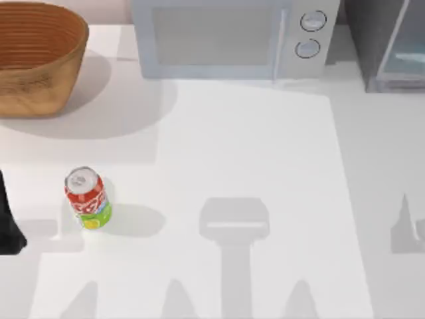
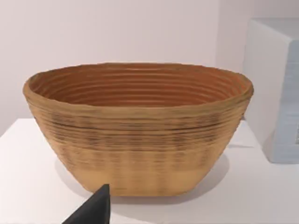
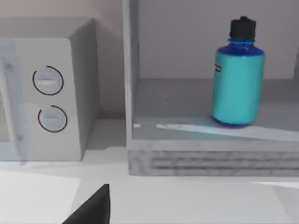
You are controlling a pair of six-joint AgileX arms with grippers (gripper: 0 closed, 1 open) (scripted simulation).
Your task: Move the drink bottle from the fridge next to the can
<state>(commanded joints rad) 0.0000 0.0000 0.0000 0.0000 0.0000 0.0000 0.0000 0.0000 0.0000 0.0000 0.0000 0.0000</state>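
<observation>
**Bottle upright in the fridge, can alone on open counter**

The drink bottle (image 3: 238, 74) stands inside the fridge (image 1: 388, 46) at the counter's (image 1: 265, 166) back right corner, beside the microwave (image 1: 232, 36). The can (image 1: 87, 197) stands upright front left, with bare surface to its right. I cannot tell how either arm's jaws stand.

drink bottle (image 3: 237, 77) upright in fridge (image 3: 210, 154) | microwave (image 1: 226, 36) left of fridge | can (image 1: 87, 198) front-left | basket (image 1: 36, 56) back-left

A simulated kitchen counter is indicated. A microwave (image 1: 229, 36) with two knobs and a fridge (image 1: 388, 46) are set along the back of a white table (image 1: 265, 166); a woven basket (image 1: 36, 56) and a can (image 1: 87, 198) are placed on it.
</observation>
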